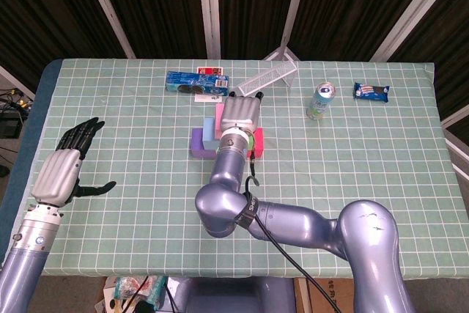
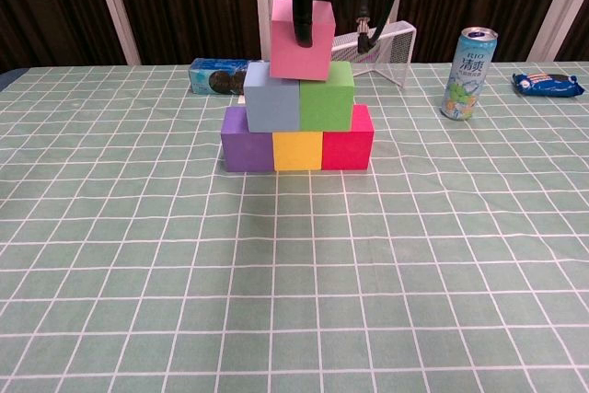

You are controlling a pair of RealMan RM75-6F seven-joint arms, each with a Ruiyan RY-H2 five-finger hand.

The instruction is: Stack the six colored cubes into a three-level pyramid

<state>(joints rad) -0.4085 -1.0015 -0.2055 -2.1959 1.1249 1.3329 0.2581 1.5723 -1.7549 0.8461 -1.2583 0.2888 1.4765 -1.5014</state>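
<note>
Right hand reaching forward over table centre, fingers pointing down, left hand raised, fingers spread
</note>
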